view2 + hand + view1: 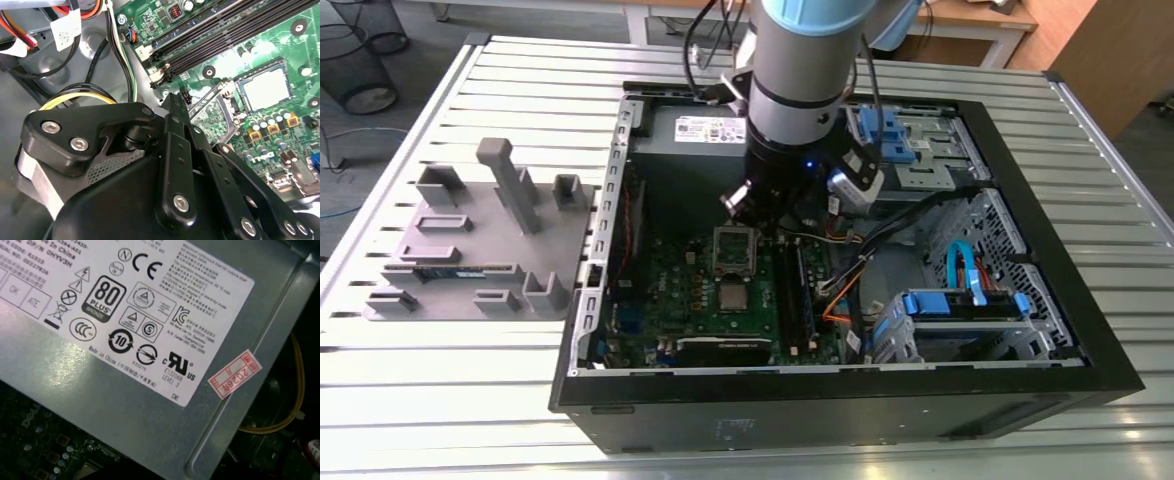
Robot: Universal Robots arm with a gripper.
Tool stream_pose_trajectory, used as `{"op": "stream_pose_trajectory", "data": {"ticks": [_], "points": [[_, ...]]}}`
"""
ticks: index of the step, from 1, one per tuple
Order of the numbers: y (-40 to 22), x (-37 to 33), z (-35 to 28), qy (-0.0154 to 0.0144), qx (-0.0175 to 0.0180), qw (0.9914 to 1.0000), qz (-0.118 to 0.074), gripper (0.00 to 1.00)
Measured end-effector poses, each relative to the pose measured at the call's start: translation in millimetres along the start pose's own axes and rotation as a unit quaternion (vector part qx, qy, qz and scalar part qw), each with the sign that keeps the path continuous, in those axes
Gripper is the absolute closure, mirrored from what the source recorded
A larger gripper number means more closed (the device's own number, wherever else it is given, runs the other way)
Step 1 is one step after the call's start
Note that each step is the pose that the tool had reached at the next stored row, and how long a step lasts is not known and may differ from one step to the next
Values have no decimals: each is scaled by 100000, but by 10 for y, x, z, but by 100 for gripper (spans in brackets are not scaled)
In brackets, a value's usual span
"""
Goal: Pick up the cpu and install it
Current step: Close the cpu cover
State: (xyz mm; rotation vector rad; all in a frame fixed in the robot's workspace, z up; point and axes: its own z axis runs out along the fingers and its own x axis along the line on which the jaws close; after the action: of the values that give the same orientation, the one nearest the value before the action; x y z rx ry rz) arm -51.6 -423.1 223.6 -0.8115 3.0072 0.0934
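**Pincer (pixel 767 220) over the open computer case (pixel 854 405) on the worktop (pixel 440 400).**
The cpu (pixel 735 296) lies flat on the motherboard (pixel 670 283), apart from the pincer. I cannot tell whether the pincer is open or closed. A metal socket frame (pixel 735 248) sits just beside the cpu.

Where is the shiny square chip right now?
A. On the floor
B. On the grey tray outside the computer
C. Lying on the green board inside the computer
C: the cpu lies flat on the green board inside the open computer case.
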Motion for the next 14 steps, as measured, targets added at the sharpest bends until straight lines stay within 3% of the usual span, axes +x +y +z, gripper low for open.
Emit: {"op": "stream_pose_trajectory", "data": {"ticks": [4,10,14], "points": [[9,11,-34,313,517,99998,-263,89],[10,13,-37,342,549,99997,-334,89],[14,12,-92,316,555,99997,-404,89]]}}
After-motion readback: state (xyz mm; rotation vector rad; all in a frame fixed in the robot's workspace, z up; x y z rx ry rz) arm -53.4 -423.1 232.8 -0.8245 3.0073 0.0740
